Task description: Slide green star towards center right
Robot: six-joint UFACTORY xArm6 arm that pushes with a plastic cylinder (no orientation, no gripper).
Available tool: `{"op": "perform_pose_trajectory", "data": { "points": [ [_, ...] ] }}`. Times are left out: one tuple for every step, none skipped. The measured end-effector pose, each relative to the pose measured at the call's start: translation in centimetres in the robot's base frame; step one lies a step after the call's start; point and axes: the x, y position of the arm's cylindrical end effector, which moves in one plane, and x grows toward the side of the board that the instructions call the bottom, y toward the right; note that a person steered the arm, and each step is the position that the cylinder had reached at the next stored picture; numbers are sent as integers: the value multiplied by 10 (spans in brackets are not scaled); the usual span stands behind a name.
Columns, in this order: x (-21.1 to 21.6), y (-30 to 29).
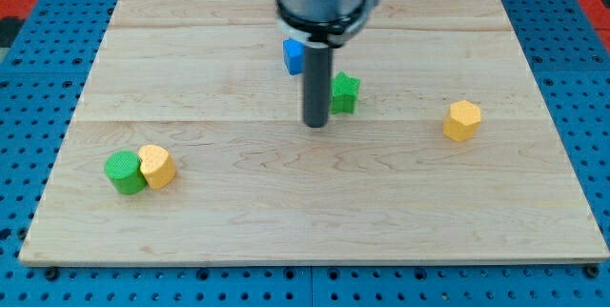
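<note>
Five blocks sitting on wooden board (pixel 315 221): two green, two yellow, one blue. Rod standing near board centre, my tip (pixel 315 124) resting just at 8 o'clock of green star (pixel 344 92); touching or not, cannot tell. Blue block (pixel 294 55) peeking out behind rod at 12 o'clock. Yellow hexagonal block (pixel 462 120) lying at 3 o'clock, well apart. Green cylinder (pixel 123 172) and yellow block (pixel 157 165) touching, at 8 o'clock.
</note>
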Motion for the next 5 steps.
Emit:
{"op": "perform_pose_trajectory", "data": {
  "points": [
    [-7,1],
    [-25,1],
    [-55,-1],
    [-57,-1],
    [-55,-1]
  ]
}}
